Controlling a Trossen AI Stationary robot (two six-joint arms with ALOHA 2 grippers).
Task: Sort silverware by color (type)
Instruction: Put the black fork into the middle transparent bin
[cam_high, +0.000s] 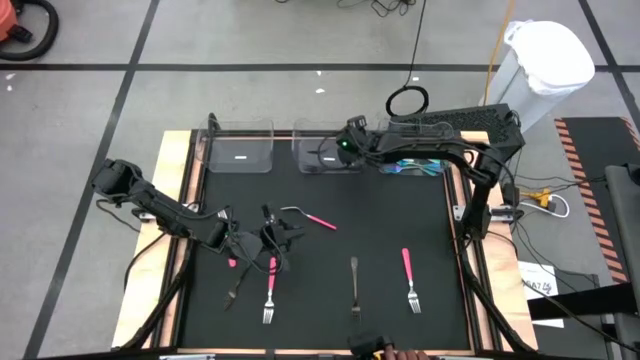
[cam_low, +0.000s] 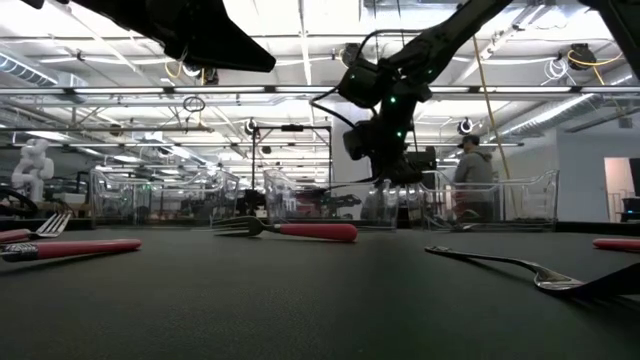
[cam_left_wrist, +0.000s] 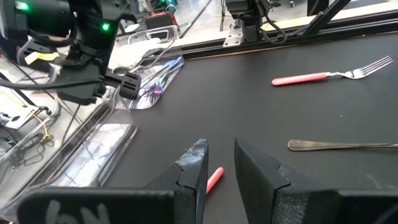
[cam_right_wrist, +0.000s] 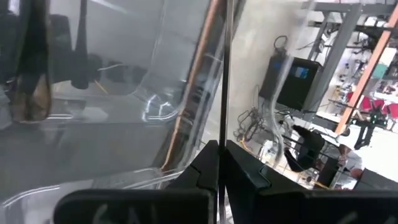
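Note:
My right gripper (cam_high: 328, 153) (cam_right_wrist: 221, 149) reaches over the middle clear bin (cam_high: 312, 140) at the table's far side, shut on a slim dark piece of silverware. Dark pieces (cam_right_wrist: 30, 74) lie inside that bin. My left gripper (cam_high: 272, 236) (cam_left_wrist: 221, 152) hovers open at the near left with nothing between its fingers. A pink handle (cam_left_wrist: 214, 177) lies on the mat just beyond them. On the black mat lie three pink-handled forks (cam_high: 270, 290) (cam_high: 409, 278), a plain metal piece (cam_high: 354, 285) and a black fork (cam_high: 234, 286). My right gripper pinches a thin dark shaft (cam_right_wrist: 222, 118) between its two fingers; the shaft sticks straight out past the fingertips and shows edge-on. The fingers slant down from the table's right over the bin. Which end of the piece they have is hidden.
An empty clear bin (cam_high: 240, 148) stands at the far left and a bin with teal-handled pieces (cam_high: 412, 167) at the far right, under my right arm. A wooden rim (cam_high: 180, 190) frames the mat. A white bag (cam_high: 550, 60) stands beyond the far right corner.

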